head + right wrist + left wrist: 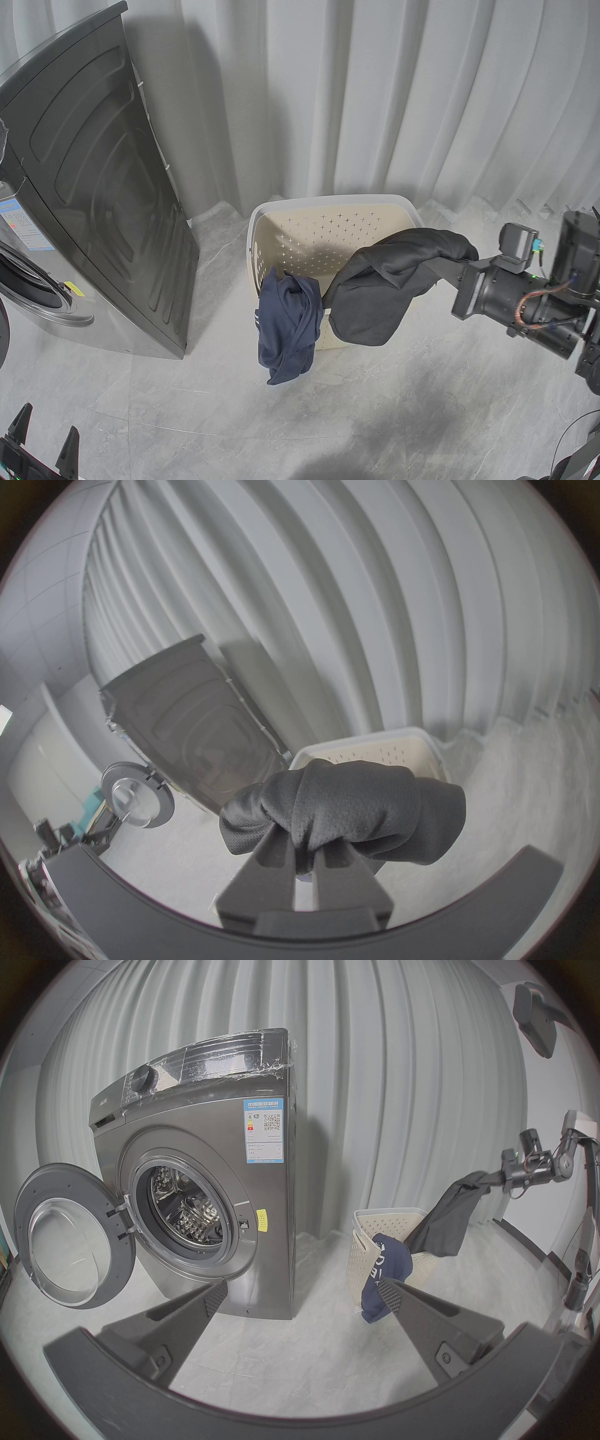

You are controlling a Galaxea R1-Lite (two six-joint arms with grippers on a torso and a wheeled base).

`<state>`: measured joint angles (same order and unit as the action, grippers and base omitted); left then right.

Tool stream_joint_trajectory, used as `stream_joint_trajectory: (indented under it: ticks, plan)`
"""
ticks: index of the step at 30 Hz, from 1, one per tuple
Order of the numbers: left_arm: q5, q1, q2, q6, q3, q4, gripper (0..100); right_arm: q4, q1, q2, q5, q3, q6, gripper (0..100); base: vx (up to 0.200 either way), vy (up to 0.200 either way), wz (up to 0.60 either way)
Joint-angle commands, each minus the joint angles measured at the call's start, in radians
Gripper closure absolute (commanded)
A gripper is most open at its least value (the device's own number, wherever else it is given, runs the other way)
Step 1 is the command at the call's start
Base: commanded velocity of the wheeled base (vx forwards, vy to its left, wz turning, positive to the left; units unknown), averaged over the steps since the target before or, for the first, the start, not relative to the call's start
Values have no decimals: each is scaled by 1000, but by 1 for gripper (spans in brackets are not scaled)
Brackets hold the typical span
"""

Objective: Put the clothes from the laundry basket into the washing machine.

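A white and beige laundry basket (375, 202) (362, 1254) (369, 745) stands on the floor before the curtain. A navy garment (287, 325) (382, 1275) hangs over its front rim. Above the basket my right gripper (447, 265) (304, 862) is shut on a dark grey garment (381, 284) (450, 1222) (350, 814), which hangs from it over the rim. The grey washing machine (94, 187) (206, 1179) (194, 730) stands at the left with its round door (72, 1235) swung open and the drum (184, 1207) showing. My left gripper (42, 434) (300, 1297) is open, low at the near left.
Pale curtains (387, 94) hang behind the basket and machine. Marble-look floor (312, 425) spreads between the machine and the basket.
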<state>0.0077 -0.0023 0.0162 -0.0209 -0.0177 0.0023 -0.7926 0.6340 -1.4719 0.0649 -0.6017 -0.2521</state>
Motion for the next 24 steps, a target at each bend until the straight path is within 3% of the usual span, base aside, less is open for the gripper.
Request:
stream_joint_trajectory:
  ticks: [1, 5, 8, 14, 20, 24]
  plan:
    - [0, 1, -12, 29, 16, 1, 0, -2, 16, 168, -34, 51, 39, 100, -200, 0, 0]
    - [-5, 2, -10, 19, 16, 1, 0, -2, 23, 190, -68, 69, 42, 100, -200, 0, 0]
    - [-9, 1, -10, 6, 15, 1, 0, -2, 26, 190, -69, 76, 48, 100, -200, 0, 0]
    - [-9, 1, -10, 4, 15, 1, 0, -7, 44, 197, -74, 85, 54, 100, -200, 0, 0]
    - [-9, 1, -10, 2, 15, 1, 0, -43, 44, 197, -99, 100, 57, 100, 0, 0, 0]
    - [-9, -1, -10, 2, 15, 4, 0, -45, 44, 191, -100, 103, 56, 100, 0, 200, 0]
